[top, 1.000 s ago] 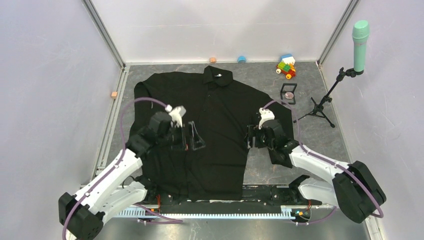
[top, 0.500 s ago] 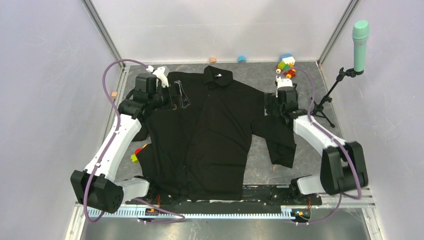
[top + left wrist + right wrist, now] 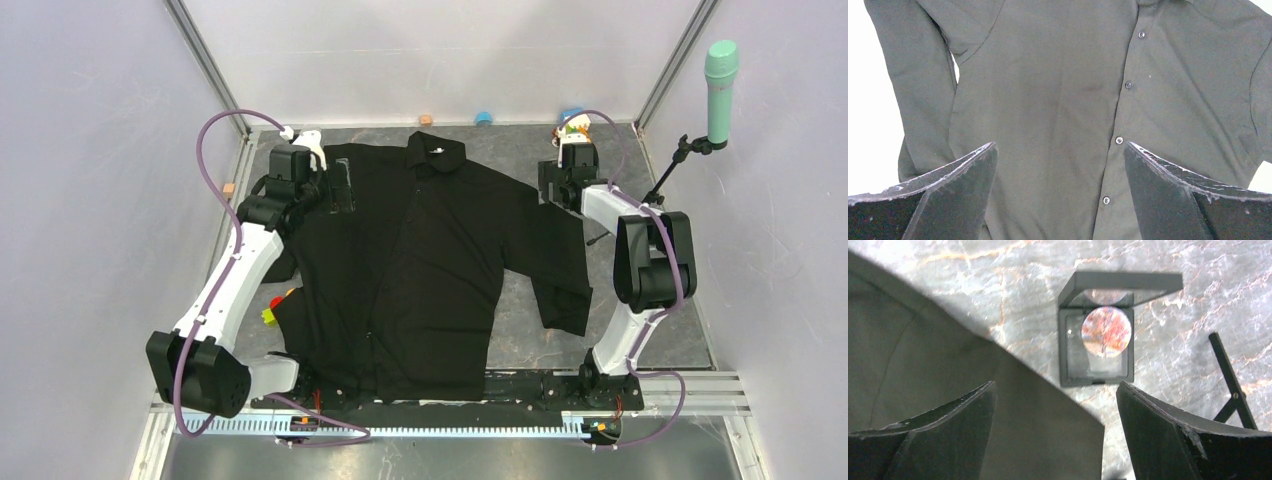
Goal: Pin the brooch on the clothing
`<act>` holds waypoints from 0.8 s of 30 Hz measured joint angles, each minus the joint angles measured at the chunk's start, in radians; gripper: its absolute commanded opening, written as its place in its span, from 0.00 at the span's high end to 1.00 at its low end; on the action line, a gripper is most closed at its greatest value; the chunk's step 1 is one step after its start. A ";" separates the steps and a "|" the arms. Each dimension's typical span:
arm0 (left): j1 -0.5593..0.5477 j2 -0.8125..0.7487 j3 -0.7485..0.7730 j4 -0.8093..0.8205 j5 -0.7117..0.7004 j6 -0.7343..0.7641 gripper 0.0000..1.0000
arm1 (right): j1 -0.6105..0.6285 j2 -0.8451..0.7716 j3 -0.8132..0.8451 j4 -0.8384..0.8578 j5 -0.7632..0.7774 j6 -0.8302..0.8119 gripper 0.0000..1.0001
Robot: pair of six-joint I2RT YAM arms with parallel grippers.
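The shirt (image 3: pixel 440 260) lies flat across the middle of the table, with its collar toward the far edge and a row of buttons down the front. Your left claw (image 3: pixel 338 186) hangs over one shoulder near the far-left corner. Its fingers are spread wide with nothing between them, and its wrist view looks down on the buttons. Your right claw (image 3: pixel 556 188) hangs near the far-right corner, over the edge of the shirt's other shoulder, also released and empty. The brooch (image 3: pixel 1106 331) sits in an open black box (image 3: pixel 1063 355) on the bare table just beside the shirt's edge, ahead of the right fingers and untouched. A stand leg (image 3: pixel 1229 380) lies near the box, toward the right edge.
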 measured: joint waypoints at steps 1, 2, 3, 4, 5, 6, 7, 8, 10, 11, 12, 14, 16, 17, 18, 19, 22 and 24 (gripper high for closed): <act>0.000 0.000 0.000 0.000 -0.002 0.003 0.00 | -0.013 0.017 0.020 0.002 -0.012 -0.003 0.09; 0.000 0.000 0.000 0.000 -0.002 0.005 0.00 | -0.024 0.034 0.039 0.004 -0.024 -0.004 0.10; 0.000 0.000 0.000 0.000 -0.002 0.006 0.00 | -0.034 0.050 0.054 0.008 -0.034 -0.005 0.10; 0.000 0.000 0.000 0.000 -0.003 0.006 0.00 | -0.046 0.069 0.073 0.011 -0.050 -0.006 0.10; 0.000 0.000 0.000 0.000 -0.006 0.006 0.00 | -0.057 0.087 0.088 0.016 -0.063 -0.006 0.10; 0.001 0.000 0.000 0.000 -0.009 0.007 0.00 | -0.065 0.102 0.100 0.018 -0.075 -0.005 0.10; 0.002 0.000 0.000 0.000 -0.010 0.007 0.00 | -0.073 0.116 0.109 0.019 -0.085 -0.005 0.10; 0.002 0.000 0.000 0.000 -0.015 0.007 0.00 | -0.085 0.132 0.120 0.021 -0.099 -0.006 0.10; 0.002 0.000 0.000 -0.002 -0.018 0.007 0.00 | -0.103 0.157 0.135 0.023 -0.111 -0.007 0.10; 0.003 0.000 0.000 -0.002 -0.019 0.007 0.00 | -0.112 0.168 0.142 0.023 -0.117 -0.008 0.10; 0.003 0.000 0.000 -0.002 -0.020 0.007 0.00 | -0.117 0.177 0.147 0.023 -0.121 -0.008 0.10; 0.005 0.000 0.000 -0.002 -0.021 0.007 0.00 | -0.129 0.189 0.156 0.023 -0.124 -0.010 0.10; 0.006 0.000 0.000 -0.002 -0.021 0.007 0.00 | -0.136 0.198 0.167 0.022 -0.124 -0.013 0.10; 0.006 0.000 0.000 -0.002 -0.021 0.007 0.00 | -0.138 0.203 0.172 0.023 -0.124 -0.017 0.10; 0.007 0.000 0.000 -0.002 -0.021 0.007 0.00 | -0.139 0.208 0.178 0.023 -0.125 -0.021 0.11; 0.007 0.000 0.000 -0.002 -0.021 0.007 0.00 | -0.139 0.213 0.186 0.023 -0.126 -0.025 0.13; 0.008 0.000 0.000 -0.002 -0.021 0.007 0.00 | -0.138 0.233 0.206 0.023 -0.129 -0.034 0.16; 0.008 0.000 0.000 -0.002 -0.021 0.007 0.00 | -0.138 0.242 0.209 0.022 -0.132 -0.037 0.17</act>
